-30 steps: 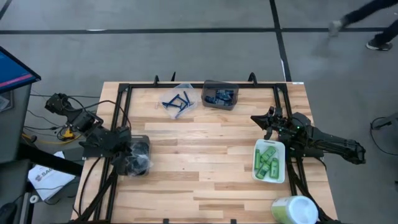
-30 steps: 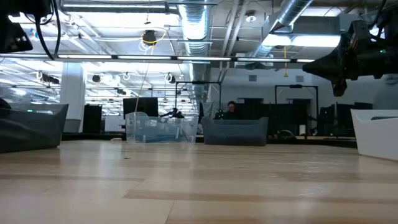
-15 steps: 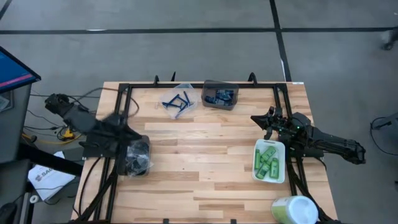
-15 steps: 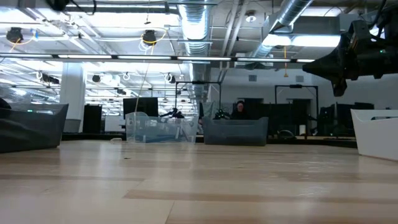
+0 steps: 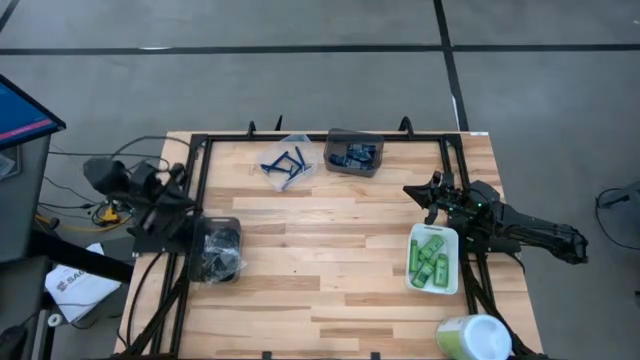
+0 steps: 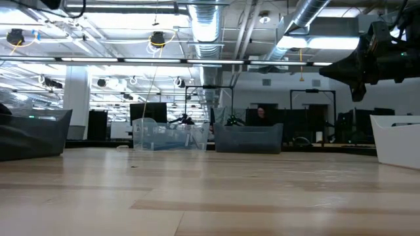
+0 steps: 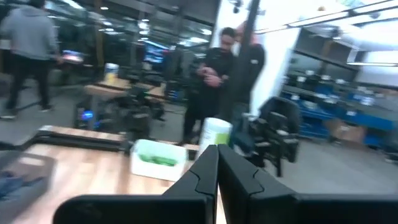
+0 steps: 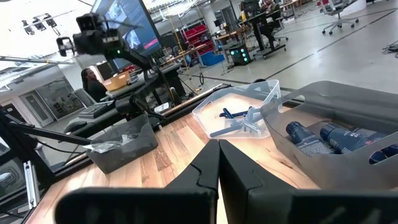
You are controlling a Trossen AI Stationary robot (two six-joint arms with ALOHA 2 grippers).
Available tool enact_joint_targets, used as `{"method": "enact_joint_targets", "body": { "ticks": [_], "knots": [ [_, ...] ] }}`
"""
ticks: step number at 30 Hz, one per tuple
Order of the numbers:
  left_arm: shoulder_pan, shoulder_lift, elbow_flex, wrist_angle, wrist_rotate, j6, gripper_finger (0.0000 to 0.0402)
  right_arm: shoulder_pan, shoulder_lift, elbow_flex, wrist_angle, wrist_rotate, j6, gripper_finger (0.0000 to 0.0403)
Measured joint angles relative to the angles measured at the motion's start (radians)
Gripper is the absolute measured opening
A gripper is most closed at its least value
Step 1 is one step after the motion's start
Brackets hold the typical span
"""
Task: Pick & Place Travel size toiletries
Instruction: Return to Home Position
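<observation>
Left gripper (image 7: pixel 217 152): raised at the left table edge. Jaws pressed together, nothing held.

Wrapped discs (image 5: pixel 215 255): dark rounds in crinkled clear film, heaped in the dark bin (image 8: pixel 124 152). Near the left jaws, low to one side of them.

Blue razors (image 5: pixel 283 165): thin sticks, bright blue, crossed loosely in the clear bin (image 8: pixel 268 88). Ahead of the right jaws, past the grey bin (image 8: pixel 348 99).

Navy tubes (image 5: pixel 355 155): short, dark blue with paler ends, lying flat in the grey bin. Nearest thing in front of the right jaws.

Right gripper (image 8: pixel 219 149): held above the table. Jaws closed tight, empty.

Green bottles (image 5: pixel 432 258): bright green, small, packed side by side in the white tray (image 7: pixel 152 172). Just beside the right jaws, and straight ahead of the left jaws, well apart.

Tub (image 5: pixel 470 338): white top, green on its side, just past the tray from the right jaws.
</observation>
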Motion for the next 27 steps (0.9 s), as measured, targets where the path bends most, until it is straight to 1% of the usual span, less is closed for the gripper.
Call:
{"method": "enact_joint_targets", "body": {
  "ticks": [2,4,5,7,10,15,19,25,27],
  "knots": [
    [0.0,-0.037,-0.061,0.036,0.042,-0.001,0.0,0.0,0.0,0.0,0.0,0.0,0.0,0.0],
    [0.0,-0.037,-0.121,0.096,0.084,0.006,0.0,0.0,0.0,0.0,0.0,0.0,0.0,0.0],
    [0.0,-0.034,-0.153,0.135,0.125,0.015,0.0,0.0,0.0,0.0,0.0,0.0,0.0,0.0],
    [0.0,-0.021,-0.22,0.272,0.206,0.028,0.0,0.0,0.0,0.0,0.001,0.0,0.0,0.0],
    [0.0,-0.016,-0.334,0.407,0.256,0.031,0.0,0.0,0.0,0.0,0.002,0.0,0.0,0.0],
    [0.0,-0.016,-0.491,0.602,0.265,0.02,0.0,0.0,0.0,0.0,0.001,0.0,0.0,0.0],
    [0.0,-0.017,-0.578,0.731,0.265,0.023,0.0,0.0,0.0,0.0,0.001,0.0,0.0,0.0],
    [0.0,-0.016,-0.667,0.762,0.265,-0.023,0.0,0.0,0.0,0.0,0.001,0.0,0.0,0.0],
    [0.0,-0.012,-0.678,0.728,0.265,-0.038,0.0,0.0,0.0,0.0,0.0,0.0,0.0,0.0]
  ]
}}
